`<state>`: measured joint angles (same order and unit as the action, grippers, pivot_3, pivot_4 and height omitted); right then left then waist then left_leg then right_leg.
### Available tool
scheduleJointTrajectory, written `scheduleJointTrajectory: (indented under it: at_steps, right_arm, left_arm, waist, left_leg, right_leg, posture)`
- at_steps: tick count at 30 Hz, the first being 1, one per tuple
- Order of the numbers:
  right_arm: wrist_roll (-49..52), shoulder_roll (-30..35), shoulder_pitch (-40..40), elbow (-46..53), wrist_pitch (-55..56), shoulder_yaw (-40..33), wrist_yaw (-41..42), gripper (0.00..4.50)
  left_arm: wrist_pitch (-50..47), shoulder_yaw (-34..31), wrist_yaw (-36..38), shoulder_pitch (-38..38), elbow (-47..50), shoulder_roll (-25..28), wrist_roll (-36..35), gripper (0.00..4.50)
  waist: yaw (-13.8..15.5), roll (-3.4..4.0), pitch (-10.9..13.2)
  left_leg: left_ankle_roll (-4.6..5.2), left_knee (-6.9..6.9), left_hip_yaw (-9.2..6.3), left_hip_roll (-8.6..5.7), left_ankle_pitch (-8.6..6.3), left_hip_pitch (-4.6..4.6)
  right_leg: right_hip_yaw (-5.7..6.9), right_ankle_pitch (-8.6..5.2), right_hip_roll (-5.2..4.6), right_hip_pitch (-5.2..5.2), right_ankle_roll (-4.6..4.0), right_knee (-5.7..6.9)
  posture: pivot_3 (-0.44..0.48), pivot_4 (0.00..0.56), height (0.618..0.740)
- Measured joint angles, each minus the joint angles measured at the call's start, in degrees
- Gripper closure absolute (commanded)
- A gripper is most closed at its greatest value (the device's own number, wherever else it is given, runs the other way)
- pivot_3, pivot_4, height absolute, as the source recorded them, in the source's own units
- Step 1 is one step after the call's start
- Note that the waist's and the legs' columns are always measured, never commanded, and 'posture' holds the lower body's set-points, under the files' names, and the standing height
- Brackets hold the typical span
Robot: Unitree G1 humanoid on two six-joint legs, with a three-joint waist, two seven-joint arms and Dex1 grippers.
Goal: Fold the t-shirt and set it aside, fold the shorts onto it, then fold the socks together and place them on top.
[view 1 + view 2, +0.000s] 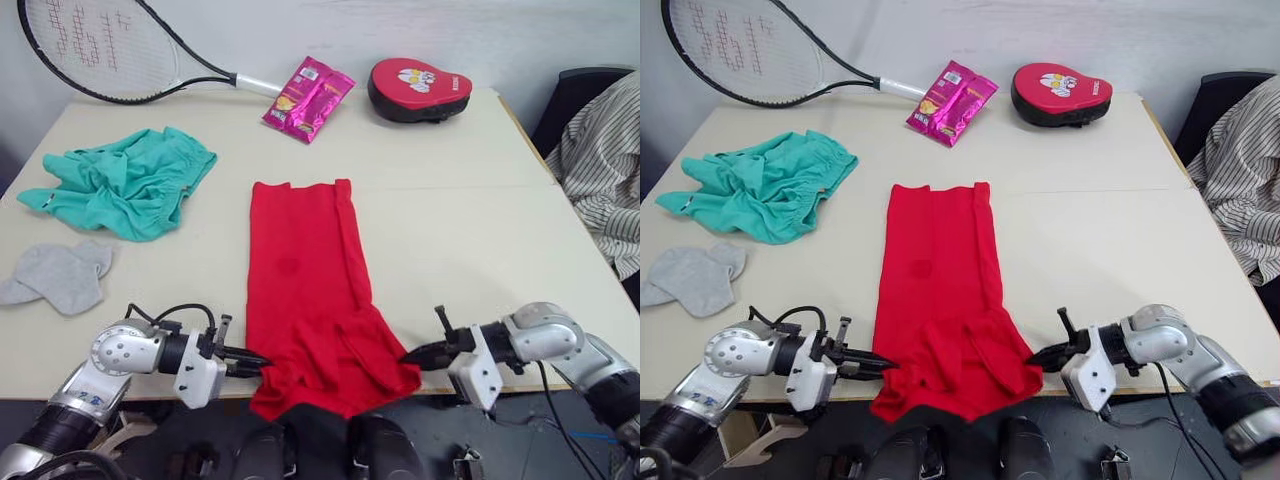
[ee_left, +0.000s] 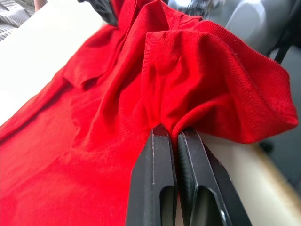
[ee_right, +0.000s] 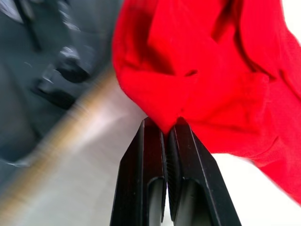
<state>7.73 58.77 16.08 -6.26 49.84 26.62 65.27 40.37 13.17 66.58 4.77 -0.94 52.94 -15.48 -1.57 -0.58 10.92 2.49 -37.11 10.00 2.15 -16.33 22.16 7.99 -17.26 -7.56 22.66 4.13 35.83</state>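
Note:
The red t-shirt [image 1: 308, 285] lies folded into a long narrow strip down the middle of the table, its near end bunched at the front edge. My left gripper [image 1: 258, 364] is shut on the near left corner of the t-shirt [image 2: 155, 89]. My right gripper [image 1: 410, 357] is shut on the near right corner of the t-shirt [image 3: 197, 70]. The teal shorts [image 1: 125, 180] lie crumpled at the left of the table. Two grey socks [image 1: 60, 275] rest in front of them near the left edge.
A tennis racket [image 1: 110, 50], a pink snack packet [image 1: 308, 98] and a red padded mitt [image 1: 418, 88] lie along the far edge of the table [image 1: 470, 230]. A person's striped sleeve [image 1: 605, 165] is at the right.

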Motion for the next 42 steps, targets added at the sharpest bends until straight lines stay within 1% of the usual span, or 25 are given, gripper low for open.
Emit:
scheduleJointTrajectory:
  at_steps: [3,5,11,13,14,16,17,20,22,23,25,26,28,29,32,35,37,38,42]
  right_arm:
    - [5.0,3.6,-4.8,8.9,-9.1,0.0,2.7,4.5]
    - [7.4,4.7,-6.9,13.0,-14.4,-0.1,4.2,4.5]
    - [9.4,4.7,-10.2,19.6,-24.9,-1.5,5.4,4.5]
    - [10.6,4.7,-10.5,21.0,-28.3,-2.4,5.6,4.5]
    - [12.4,4.7,-10.5,22.0,-31.6,-2.9,5.9,4.5]
    - [17.4,5.0,-9.5,23.3,-40.3,-4.6,6.6,4.5]
    - [20.3,5.0,-7.6,23.5,-45.1,-6.0,6.7,4.5]
    - [25.5,3.7,-0.4,22.2,-54.5,-10.6,6.7,4.5]
    - [26.5,0.9,4.2,19.5,-58.3,-12.4,6.5,4.5]
    - [26.7,-0.5,6.1,18.2,-60.1,-13.2,6.6,4.5]
    - [26.0,-4.8,11.0,13.4,-62.3,-13.6,5.8,4.5]
    - [25.0,-7.6,14.0,9.9,-62.8,-13.6,4.8,4.5]
    - [22.4,-14.9,21.9,-0.2,-63.5,-14.4,1.1,4.5]
    - [20.7,-17.3,24.4,-4.5,-63.1,-14.5,-0.3,4.5]
    - [14.6,-22.4,29.5,-16.9,-59.5,-14.5,-3.4,4.5]
    - [9.7,-26.7,32.6,-27.9,-54.3,-14.5,-5.3,4.5]
    - [7.2,-28.4,35.0,-34.2,-51.2,-14.7,-6.8,4.5]
    - [6.0,-29.4,36.5,-37.5,-49.7,-15.3,-7.7,4.5]
    - [3.4,-31.8,41.4,-45.7,-46.2,-17.4,-9.9,4.5]
  left_arm:
    - [-2.3,-1.2,1.2,-3.5,3.0,2.1,-1.5,4.47]
    - [-3.3,-1.7,1.9,-5.4,4.8,2.5,-2.4,4.47]
    - [-7.3,-4.3,2.0,-8.7,7.3,3.6,-3.3,4.47]
    - [-9.9,-5.1,2.6,-10.0,7.9,4.2,-4.8,4.47]
    - [-13.1,-5.7,2.9,-10.8,8.8,4.9,-6.9,4.47]
    - [-19.9,-7.4,3.5,-11.6,10.7,6.4,-11.8,4.47]
    - [-23.1,-8.6,3.7,-11.0,11.1,6.5,-13.9,4.47]
    - [-31.8,-10.7,3.1,-6.5,10.5,5.2,-18.6,4.47]
    - [-37.9,-11.3,1.6,-1.8,8.7,2.9,-21.1,4.47]
    - [-41.2,-11.9,1.1,0.5,7.8,2.0,-22.1,4.47]
    - [-46.0,-11.7,1.1,6.5,3.8,0.4,-22.2,4.47]
    - [-48.1,-11.4,1.1,10.6,1.0,-0.8,-21.7,4.47]
    - [-53.1,-10.6,-0.1,20.8,-6.2,-5.5,-20.5,4.47]
    - [-54.7,-10.2,-0.6,24.3,-9.4,-7.7,-19.8,4.47]
    - [-56.1,-9.7,-2.0,32.3,-20.2,-13.3,-16.2,4.47]
    - [-54.8,-9.7,-2.7,37.4,-30.5,-17.5,-12.3,4.47]
    - [-53.9,-10.5,-3.9,40.5,-36.6,-19.8,-11.0,4.47]
    - [-53.4,-11.4,-4.6,42.2,-39.9,-20.9,-10.6,4.47]
    - [-51.9,-14.2,-5.6,46.6,-48.3,-22.5,-8.7,4.47]
  waist:
    - [0.1,0.05,0.0]
    - [0.1,0.05,0.0]
    - [0.2,0.07,0.0]
    - [0.1,0.07,0.0]
    - [0.1,0.08,0.1]
    - [0.1,0.13,0.1]
    - [0.1,0.21,0.2]
    - [0.1,0.29,0.2]
    - [0.2,0.28,0.2]
    - [0.3,0.27,0.3]
    - [0.3,0.26,0.3]
    - [0.3,0.25,0.3]
    - [0.2,0.24,0.2]
    - [0.2,0.23,0.2]
    - [0.1,0.19,0.2]
    - [-0.1,0.17,0.2]
    - [-0.3,0.14,0.3]
    - [-0.4,0.12,0.3]
    - [-0.8,0.1,0.3]
  left_leg:
    - [0.01,0.01,-0.01,0.02,-0.01,0.03]
    - [0.01,0.01,-0.02,0.02,-0.03,0.04]
    - [0.23,0.04,-0.02,0.02,-0.18,0.11]
    - [0.21,0.04,-0.03,0.02,-0.18,0.17]
    - [0.2,0.04,-0.03,0.03,-0.18,0.2]
    - [0.19,0.01,-0.06,0.05,-0.17,0.23]
    - [0.21,-0.02,-0.06,0.05,-0.17,0.23]
    - [0.22,-0.02,-0.09,0.05,-0.17,0.21]
    - [0.22,-0.01,-0.12,0.04,-0.16,0.25]
    - [-0.03,0.0,-0.14,0.04,-0.02,0.31]
    - [0.05,-0.07,-0.11,0.02,0.07,0.44]
    - [0.24,-0.15,-0.08,0.0,0.2,0.62]
    - [0.38,-0.36,-0.03,-0.1,0.44,1.18]
    - [0.41,-0.36,-0.02,-0.18,0.53,1.17]
    - [0.48,-0.37,0.05,-0.28,0.58,1.21]
    - [0.56,-0.34,0.12,-0.4,0.59,1.26]
    - [0.6,-0.36,0.15,-0.4,0.6,1.29]
    - [0.62,-0.37,0.15,-0.39,0.61,1.28]
    - [0.6,-0.42,0.13,-0.37,0.63,1.25]
  right_leg:
    - [0.0,-0.02,0.0,0.03,-0.02,-0.01]
    - [0.01,-0.02,0.0,0.02,-0.03,-0.05]
    - [0.03,-0.03,0.01,0.08,-0.04,-0.11]
    - [0.04,-0.03,0.01,0.14,-0.04,-0.13]
    - [0.03,-0.03,0.02,0.17,-0.04,-0.13]
    - [0.03,-0.03,0.02,0.18,-0.04,-0.12]
    - [0.03,-0.03,0.02,0.17,-0.04,-0.12]
    - [0.07,-0.02,0.02,0.16,-0.03,-0.12]
    - [0.12,-0.02,0.03,0.18,-0.03,-0.12]
    - [0.16,-0.02,0.03,0.21,-0.03,-0.12]
    - [0.2,-0.02,0.08,0.29,-0.03,-0.08]
    - [0.21,-0.01,0.08,0.48,0.0,0.01]
    - [0.24,0.1,0.11,0.96,0.12,0.25]
    - [0.25,0.11,0.1,0.94,0.14,0.26]
    - [0.26,0.12,0.2,0.94,0.2,0.5]
    - [0.27,0.12,0.29,0.98,0.36,0.46]
    - [0.29,0.15,0.3,1.02,0.42,0.48]
    - [0.27,0.15,0.29,1.02,0.42,0.52]
    - [0.15,0.15,0.27,1.01,0.42,0.64]
  posture:
    - [0.0,0.15,0.74]
    - [0.0,0.15,0.74]
    - [0.0,0.15,0.74]
    - [0.0,0.15,0.74]
    - [0.0,0.15,0.74]
    - [0.0,0.15,0.74]
    - [0.0,0.15,0.74]
    - [0.0,0.15,0.74]
    - [0.0,0.15,0.74]
    - [0.0,0.15,0.74]
    - [0.0,0.15,0.74]
    - [0.0,0.15,0.74]
    - [0.0,0.15,0.74]
    - [0.0,0.15,0.74]
    - [0.0,0.15,0.74]
    - [0.0,0.15,0.74]
    - [0.0,0.15,0.74]
    - [0.0,0.15,0.74]
    - [0.0,0.15,0.74]
